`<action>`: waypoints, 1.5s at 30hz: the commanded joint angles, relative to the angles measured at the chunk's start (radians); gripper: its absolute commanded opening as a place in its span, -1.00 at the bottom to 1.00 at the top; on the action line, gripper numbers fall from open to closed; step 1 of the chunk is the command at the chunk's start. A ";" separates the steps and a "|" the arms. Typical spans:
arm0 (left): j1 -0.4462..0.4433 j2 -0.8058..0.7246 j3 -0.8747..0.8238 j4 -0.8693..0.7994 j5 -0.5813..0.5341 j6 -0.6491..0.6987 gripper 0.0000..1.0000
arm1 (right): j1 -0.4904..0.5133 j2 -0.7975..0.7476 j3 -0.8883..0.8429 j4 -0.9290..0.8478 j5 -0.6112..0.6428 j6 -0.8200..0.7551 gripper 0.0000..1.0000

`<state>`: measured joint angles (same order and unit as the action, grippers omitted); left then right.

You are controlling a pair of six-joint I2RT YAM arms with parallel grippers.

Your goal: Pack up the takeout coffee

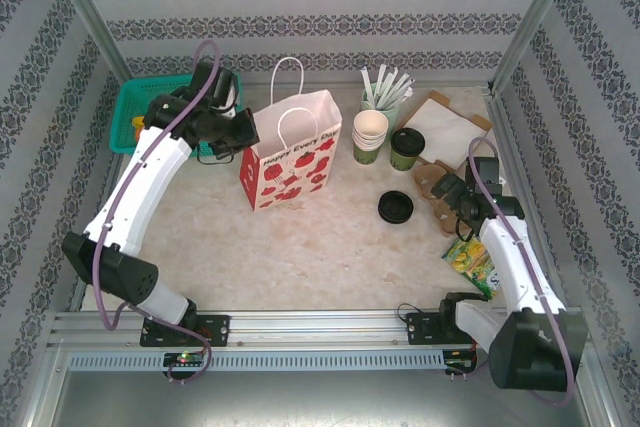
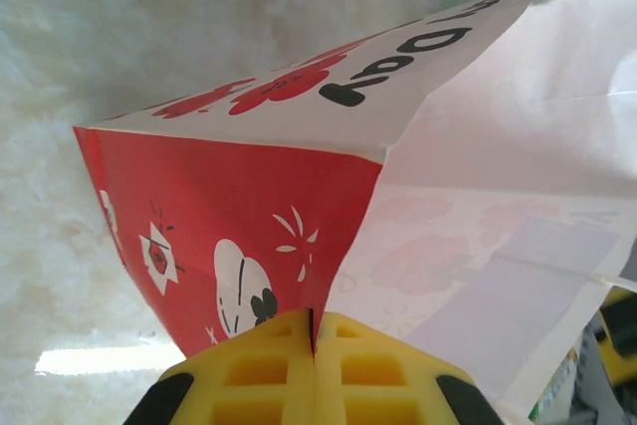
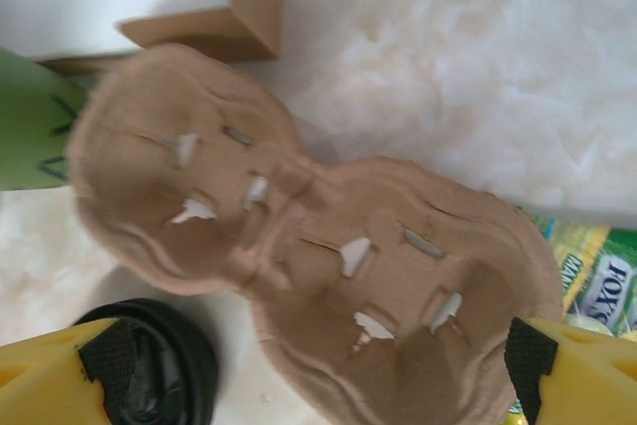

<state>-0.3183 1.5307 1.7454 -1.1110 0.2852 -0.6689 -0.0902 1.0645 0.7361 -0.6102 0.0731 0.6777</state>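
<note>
Alignment looked key as the open right gripper (image 3: pixel 318 365) hung above the cup carrier (image 3: pixel 299 226), left gripper (image 2: pixel 314 365) pinching the bag (image 1: pixel 290 152) rim.

Left claw (image 2: pixel 314 350) pinched tight, reached far forward; right claw (image 3: pixel 320 360) spread wide, close in, facing downward.

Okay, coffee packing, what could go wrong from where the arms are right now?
The left fingers pinch just the edge of the red-and-white strawberry paper bag; it might slip or tear.
The open right fingers hover over the brown pulp cup carrier beside a loose black plastic lid; closing here could grab those, not the lidded green paper cup.
</note>
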 commanded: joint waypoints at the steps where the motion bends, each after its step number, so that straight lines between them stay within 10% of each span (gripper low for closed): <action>1: 0.009 -0.030 -0.033 -0.026 0.111 0.092 -1.00 | -0.013 0.061 -0.014 -0.038 -0.018 0.042 0.91; 30: 0.029 -0.067 -0.141 -0.022 0.690 0.374 0.05 | 0.021 0.432 0.237 -0.014 -0.039 0.350 0.37; 39: 0.112 -0.207 -0.298 0.139 0.492 0.395 0.95 | 0.024 0.519 0.262 0.029 -0.072 0.433 0.19; 45: 0.123 -0.334 -0.406 0.312 0.234 0.384 0.99 | 0.027 0.560 0.267 0.022 -0.077 0.473 -0.10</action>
<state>-0.2073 1.2530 1.3685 -0.9371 0.6724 -0.2981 -0.0738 1.6051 0.9794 -0.5861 0.0048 1.1149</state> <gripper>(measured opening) 0.994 0.457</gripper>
